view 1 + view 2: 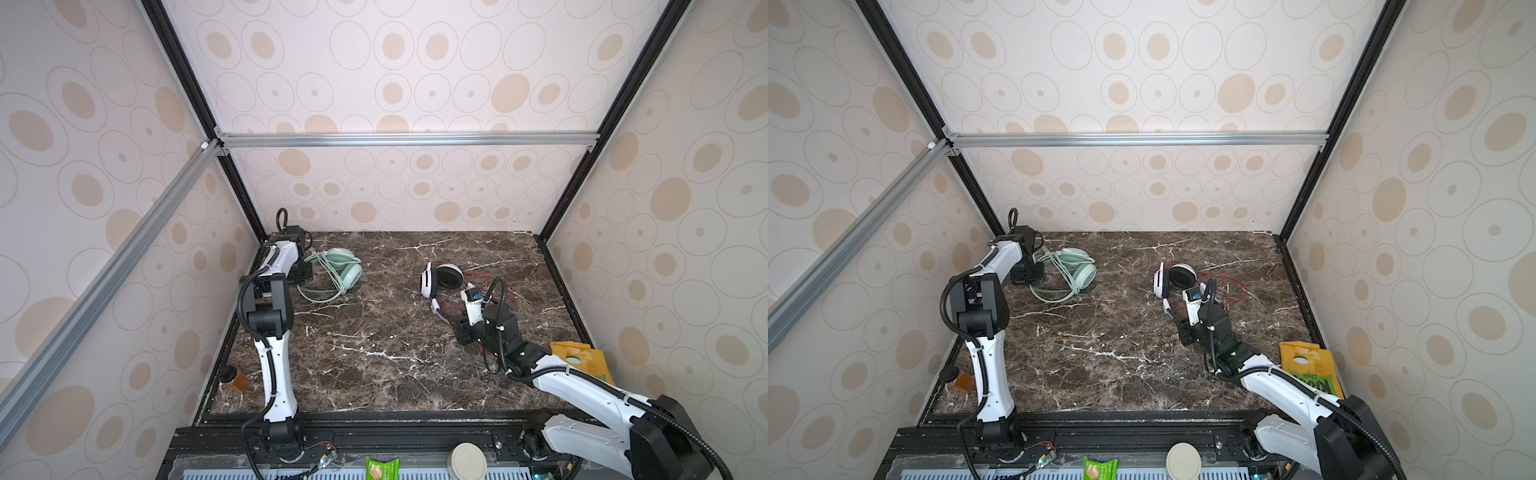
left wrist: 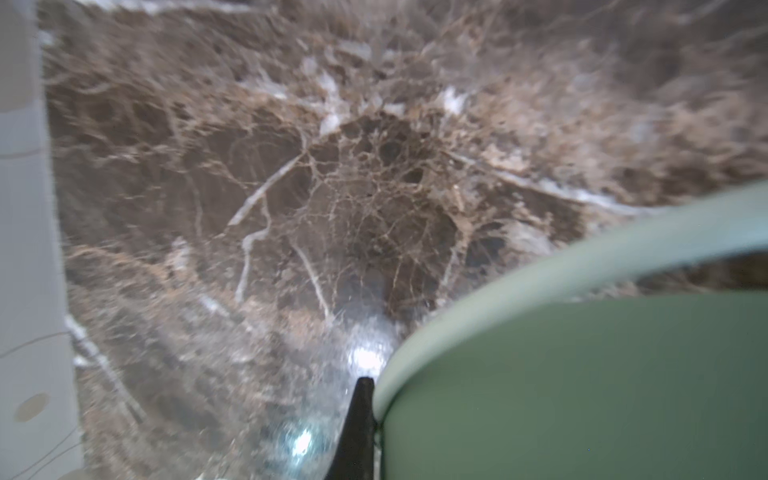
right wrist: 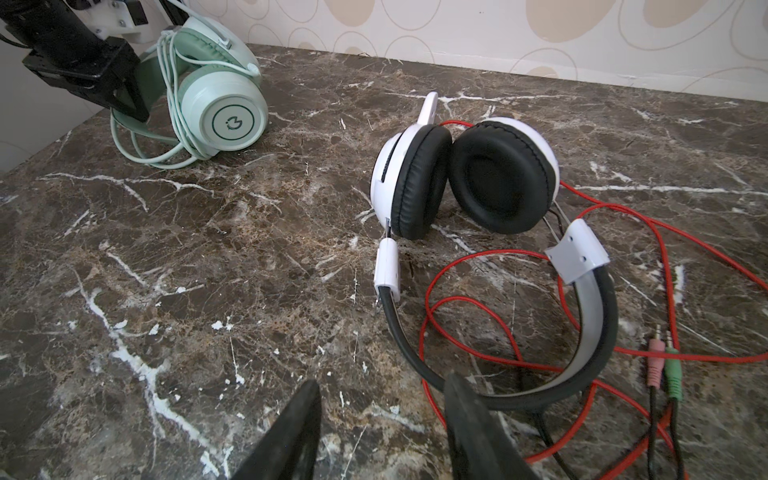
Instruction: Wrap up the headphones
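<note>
The mint-green headphones (image 1: 347, 270) (image 1: 1081, 272) lie at the back left of the marble table, with their pale green cable (image 3: 174, 104) looped round the headband and earcups. My left gripper (image 1: 306, 268) (image 3: 124, 97) is shut on their headband (image 2: 582, 374). Right of centre, the white headphones (image 1: 444, 276) (image 1: 1177, 276) (image 3: 478, 174) lie with their black earpads together. Their thin red cable (image 3: 457, 299) sprawls loose inside and beside the headband. My right gripper (image 1: 451, 320) (image 3: 380, 399) is open just in front of the white headphones' headband. One finger (image 3: 461, 407) is at the band, and nothing is between the jaws.
Pink and green audio plugs (image 3: 665, 365) lie right of the white headband. A yellow chips bag (image 1: 582, 361) sits at the front right edge and an amber bottle (image 1: 235, 378) at the front left. A green snack packet (image 1: 381, 468) and a round lid (image 1: 467, 459) rest on the front rail.
</note>
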### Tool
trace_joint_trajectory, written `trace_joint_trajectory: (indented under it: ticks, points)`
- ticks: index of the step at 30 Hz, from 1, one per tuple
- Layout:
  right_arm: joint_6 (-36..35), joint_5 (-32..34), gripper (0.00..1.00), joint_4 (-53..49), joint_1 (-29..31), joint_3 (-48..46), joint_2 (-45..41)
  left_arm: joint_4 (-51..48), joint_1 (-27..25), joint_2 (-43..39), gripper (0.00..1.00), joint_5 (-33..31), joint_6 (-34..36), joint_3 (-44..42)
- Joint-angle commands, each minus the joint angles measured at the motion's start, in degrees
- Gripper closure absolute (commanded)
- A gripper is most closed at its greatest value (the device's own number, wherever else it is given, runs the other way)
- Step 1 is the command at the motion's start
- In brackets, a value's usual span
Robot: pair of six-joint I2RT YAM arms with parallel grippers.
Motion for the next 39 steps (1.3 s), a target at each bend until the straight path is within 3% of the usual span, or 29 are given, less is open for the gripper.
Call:
trace_joint_trajectory:
  ticks: [1, 5, 17, 22, 27, 32, 36, 38, 39]
  points:
    - [-0.1, 0.7, 0.50, 0.7, 0.4, -0.4, -0.2, -1.6, 0.8, 3.6, 1.00, -0.5, 0.1, 2.7]
    - [-0.3, 1.1, 0.50, 0.6, 0.6, -0.4, -0.3, -1.5, 1.3, 4.9, 0.98, 0.6, -0.4, 3.1]
    - [-0.9, 1.9, 0.49, 0.2, 1.1, -0.2, -0.6, -1.3, 1.3, 4.8, 0.77, 1.3, -1.0, 3.7]
    - [-1.0, 2.0, 0.50, 0.2, 1.2, -0.2, -0.5, -1.6, 1.3, 2.9, 0.58, 1.9, -1.7, 4.9]
    - [-1.0, 2.1, 0.49, 0.3, 1.6, 0.0, 0.3, -2.1, 1.2, -3.5, 0.47, 4.3, -3.3, 8.5]
    - [-1.1, 2.6, 0.49, 0.1, 1.8, 0.5, 1.2, -1.1, 0.0, -13.6, 0.47, 4.3, -4.7, 8.8]
    - [0.2, 4.7, 0.48, 0.7, 1.7, 0.3, 1.0, 7.2, -5.3, -23.6, 0.46, 5.5, -5.2, 3.6]
    - [0.6, 5.4, 0.47, -1.0, 1.4, 1.6, 1.5, 14.7, -9.2, -28.3, 0.29, 7.7, -5.7, -2.3]
    - [0.9, 5.2, 0.48, -3.3, 1.0, 3.0, 1.5, 19.1, -11.9, -30.4, 0.26, 8.3, -6.5, -6.2]
